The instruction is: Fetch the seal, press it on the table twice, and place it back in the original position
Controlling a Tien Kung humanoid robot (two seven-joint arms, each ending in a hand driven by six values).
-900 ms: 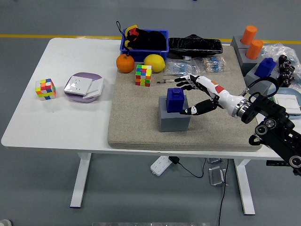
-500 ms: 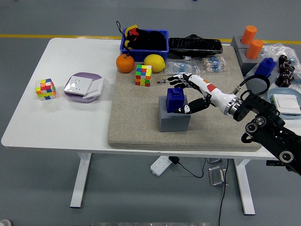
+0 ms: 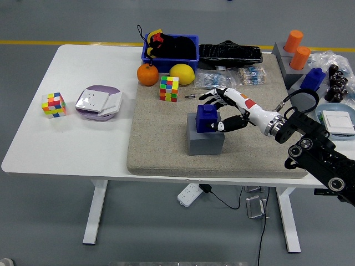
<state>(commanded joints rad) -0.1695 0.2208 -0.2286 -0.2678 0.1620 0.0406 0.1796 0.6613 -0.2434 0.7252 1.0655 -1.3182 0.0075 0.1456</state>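
Right hand (image 3: 224, 111) reaches in from the right edge; its fingers (image 3: 212, 95) and thumb are curled around the blue seal (image 3: 208, 118), touching its far and near sides. A firm lift is not evident: the seal sits upright in the grey holder block (image 3: 204, 142), between the hand's fingers and thumb. The holder rests on the beige mat (image 3: 161, 149). Beyond the hand, toward the far side, lie a multicoloured cube (image 3: 169, 88), a lemon (image 3: 182, 73) and an orange (image 3: 147, 75). Left arm is out of view.
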